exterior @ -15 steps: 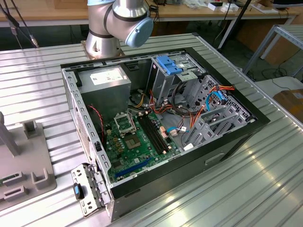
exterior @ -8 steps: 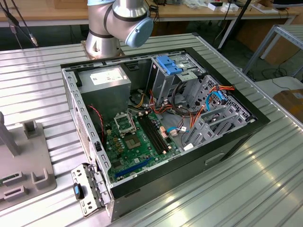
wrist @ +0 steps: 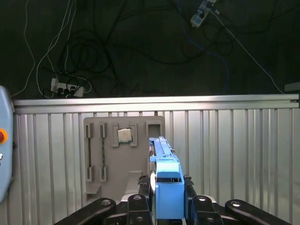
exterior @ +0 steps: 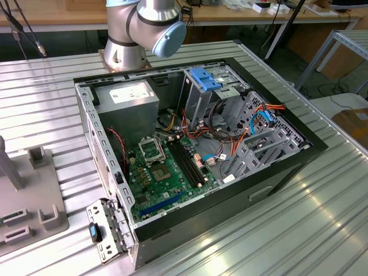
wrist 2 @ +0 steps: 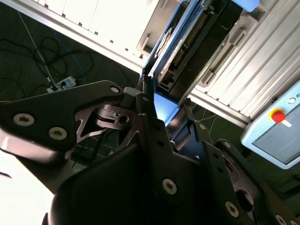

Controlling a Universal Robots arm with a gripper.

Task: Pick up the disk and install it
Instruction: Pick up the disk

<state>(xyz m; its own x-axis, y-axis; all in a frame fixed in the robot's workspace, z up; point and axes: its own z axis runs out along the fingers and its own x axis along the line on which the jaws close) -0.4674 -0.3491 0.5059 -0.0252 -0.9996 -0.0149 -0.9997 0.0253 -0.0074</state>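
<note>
While floor cables (wrist: 96, 54) sprawl beyond the table (wrist: 234, 140), the gripper (wrist: 168, 190) seemingly clamps the disk (wrist: 163, 151).

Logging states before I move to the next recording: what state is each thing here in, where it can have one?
gripper: shut on the disk.
disk: held on edge between the gripper's fingers, not yet in the case.
computer case: lying on its side, open, side panel off.
fixture tray: lying on the table, a chip seated in one recess.
</note>
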